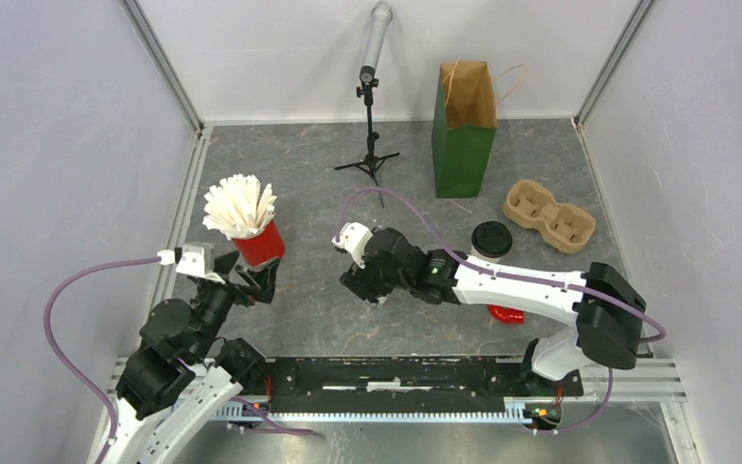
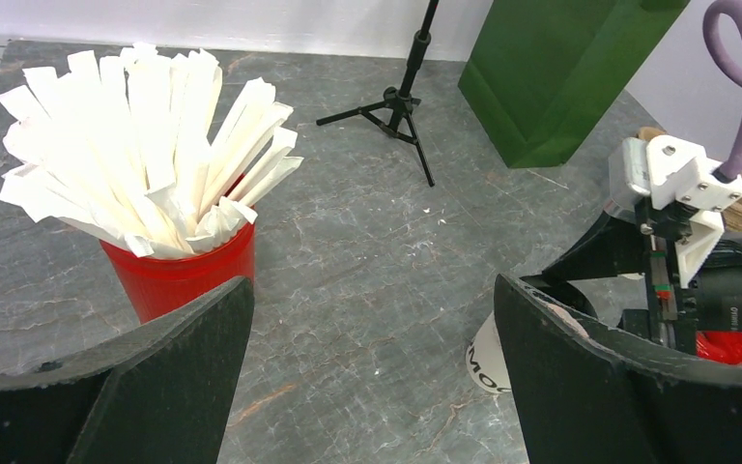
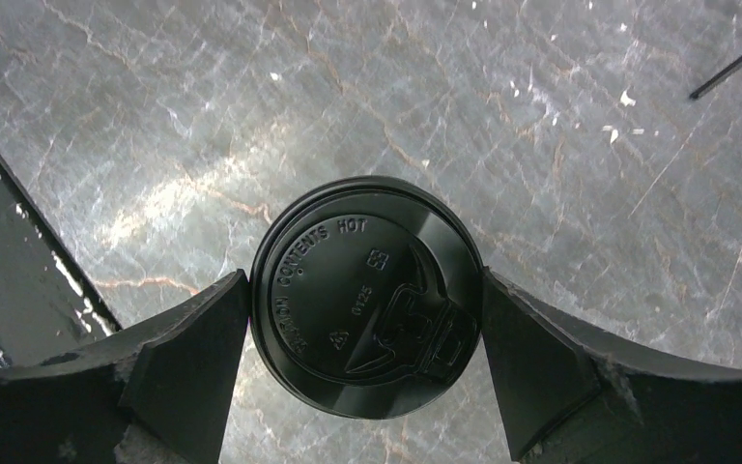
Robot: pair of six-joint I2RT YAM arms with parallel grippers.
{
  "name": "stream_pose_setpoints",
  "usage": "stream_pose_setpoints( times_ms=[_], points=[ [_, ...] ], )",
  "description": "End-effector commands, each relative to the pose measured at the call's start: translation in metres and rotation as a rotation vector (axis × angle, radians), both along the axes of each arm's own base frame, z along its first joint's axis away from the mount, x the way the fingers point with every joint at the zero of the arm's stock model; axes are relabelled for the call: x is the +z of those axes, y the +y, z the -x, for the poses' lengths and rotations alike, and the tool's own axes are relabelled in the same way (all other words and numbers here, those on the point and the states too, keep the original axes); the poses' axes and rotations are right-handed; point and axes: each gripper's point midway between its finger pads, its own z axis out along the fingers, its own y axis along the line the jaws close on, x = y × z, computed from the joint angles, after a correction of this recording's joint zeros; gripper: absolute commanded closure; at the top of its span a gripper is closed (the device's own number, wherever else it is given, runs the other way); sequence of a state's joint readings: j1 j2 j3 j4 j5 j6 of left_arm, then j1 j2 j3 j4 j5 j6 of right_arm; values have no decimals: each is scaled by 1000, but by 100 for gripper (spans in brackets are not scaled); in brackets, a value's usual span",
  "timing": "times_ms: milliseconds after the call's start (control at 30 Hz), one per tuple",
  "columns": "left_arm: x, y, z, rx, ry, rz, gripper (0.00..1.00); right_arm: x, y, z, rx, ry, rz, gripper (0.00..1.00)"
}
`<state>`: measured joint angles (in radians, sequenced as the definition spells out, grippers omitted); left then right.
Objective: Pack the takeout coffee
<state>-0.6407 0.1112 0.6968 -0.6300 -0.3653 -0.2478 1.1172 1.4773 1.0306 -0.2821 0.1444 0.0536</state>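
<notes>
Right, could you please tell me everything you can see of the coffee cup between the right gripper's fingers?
The coffee cup stands upright on the grey marbled table. Its round black plastic lid, embossed CAUTION CONTENTS HOT with a raised sip spout, is on. Below, a pale paper wall with dark lettering shows. The fingers of the right gripper flank the lid at its rim; contact cannot be judged.

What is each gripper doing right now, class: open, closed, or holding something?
Left gripper: open, holding nothing.
Right gripper: closed on the coffee cup, touching its lid on both sides.
</notes>
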Motion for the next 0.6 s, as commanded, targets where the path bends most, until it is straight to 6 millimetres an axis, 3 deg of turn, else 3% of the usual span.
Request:
stream_pose_setpoints(
  times_ms=[0, 267, 567],
  points=[
    [8, 7, -2, 24, -49, -35, 0, 26, 25, -25, -16, -102, -59, 23],
    [10, 9, 0, 31, -58, -26, 0, 50, 72, -71, -36, -218, -102, 21],
    [10, 10, 0, 35, -62, -25, 0, 35, 113, -133, -88, -193, -91, 20]
  ],
)
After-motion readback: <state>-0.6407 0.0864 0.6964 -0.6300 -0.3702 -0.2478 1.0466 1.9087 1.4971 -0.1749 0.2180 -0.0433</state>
